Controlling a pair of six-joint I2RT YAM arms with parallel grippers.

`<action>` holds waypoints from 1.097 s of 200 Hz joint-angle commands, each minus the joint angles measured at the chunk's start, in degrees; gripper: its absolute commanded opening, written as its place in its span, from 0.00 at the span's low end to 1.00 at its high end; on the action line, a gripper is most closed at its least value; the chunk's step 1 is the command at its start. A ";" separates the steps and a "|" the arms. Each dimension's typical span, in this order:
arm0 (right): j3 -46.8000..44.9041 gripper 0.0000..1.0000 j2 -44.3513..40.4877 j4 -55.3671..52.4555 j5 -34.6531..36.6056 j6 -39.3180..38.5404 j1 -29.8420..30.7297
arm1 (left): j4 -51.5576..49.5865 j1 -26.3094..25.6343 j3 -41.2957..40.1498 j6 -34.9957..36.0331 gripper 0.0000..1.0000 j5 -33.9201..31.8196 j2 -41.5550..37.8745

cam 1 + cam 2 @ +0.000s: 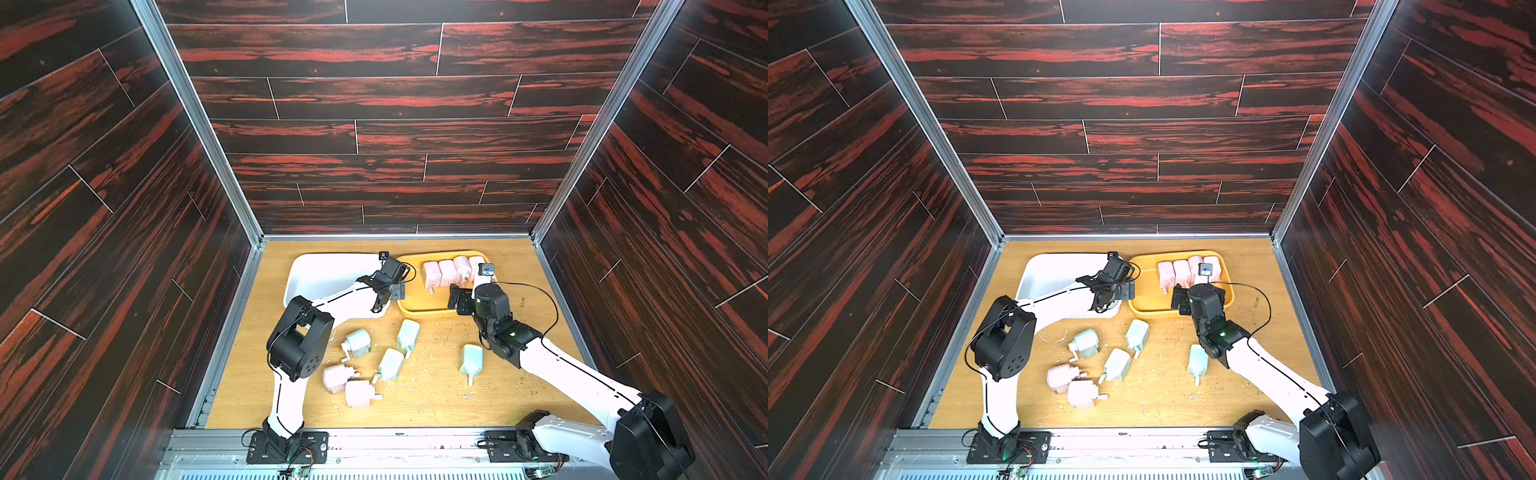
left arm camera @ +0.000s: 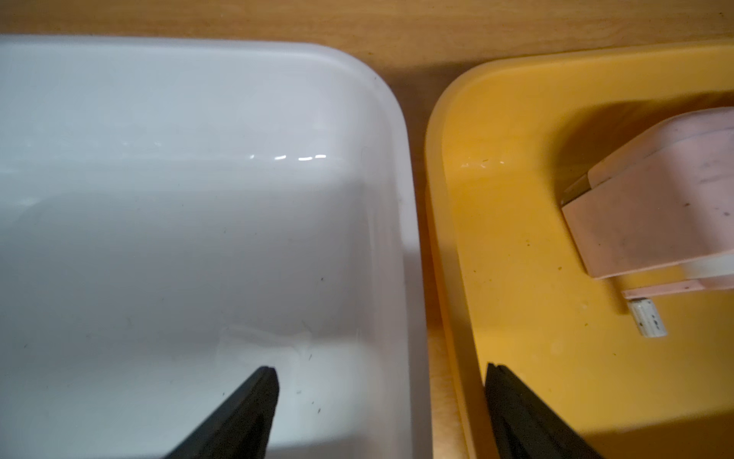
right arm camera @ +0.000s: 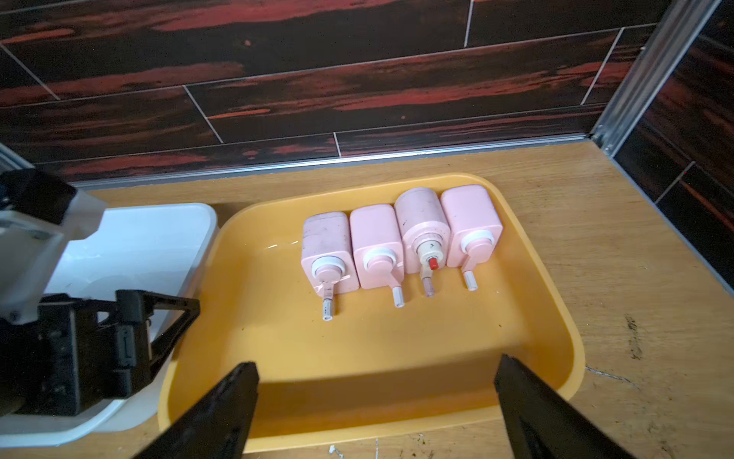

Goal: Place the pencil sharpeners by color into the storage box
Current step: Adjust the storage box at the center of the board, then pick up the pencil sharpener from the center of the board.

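Yellow tray (image 3: 536, 278): four pink sharpeners (image 3: 401, 242) in row, just beyond right hand (image 3: 375, 381), cranks toward it. White tray (image 2: 159, 198) bare under left hand (image 2: 381, 381). Both hands spread, holding nothing. Green sharpeners (image 1: 390, 365) loose on surface (image 1: 436, 399), behind hands.

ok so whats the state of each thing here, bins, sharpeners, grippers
yellow bin: holds four pink sharpeners in a row
white bin: nothing visible inside
green sharpeners: four, loose on the table
other pink sharpeners: two, loose on the table, lying side by side
left gripper: open, holding nothing, straddling the two bins' rims
right gripper: open, holding nothing, over the yellow bin
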 commanded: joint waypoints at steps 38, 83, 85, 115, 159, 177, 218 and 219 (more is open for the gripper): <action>-5.61 0.99 -3.89 7.53 -15.93 -4.75 -0.12 | -7.98 -0.33 -10.72 0.56 1.00 0.45 -19.27; -6.97 0.98 -5.21 9.98 -27.25 -7.62 0.72 | -16.68 -1.70 -21.92 -3.47 1.00 1.06 -35.36; -7.08 0.97 -5.27 10.20 -27.75 -7.82 0.90 | -16.88 -1.77 -22.38 -3.54 1.00 1.22 -36.06; -7.29 0.96 -4.80 12.00 -33.02 -12.07 4.18 | -30.45 -1.97 -25.70 -5.17 1.00 -0.34 -44.63; -7.75 0.97 -3.46 12.51 -38.12 -23.52 11.86 | -52.05 -2.15 -26.92 -12.85 1.00 -1.28 -56.50; -7.99 0.96 -2.78 12.00 -41.36 -29.23 15.06 | -56.91 -2.15 -28.59 -15.36 1.00 1.04 -60.73; -9.02 0.94 0.38 12.14 -52.06 -42.77 21.51 | -65.14 -2.15 -32.87 -19.99 1.00 4.44 -62.50; -8.81 0.94 0.48 11.94 -52.15 -42.79 21.63 | -65.08 -2.15 -33.11 -20.08 1.00 4.54 -62.58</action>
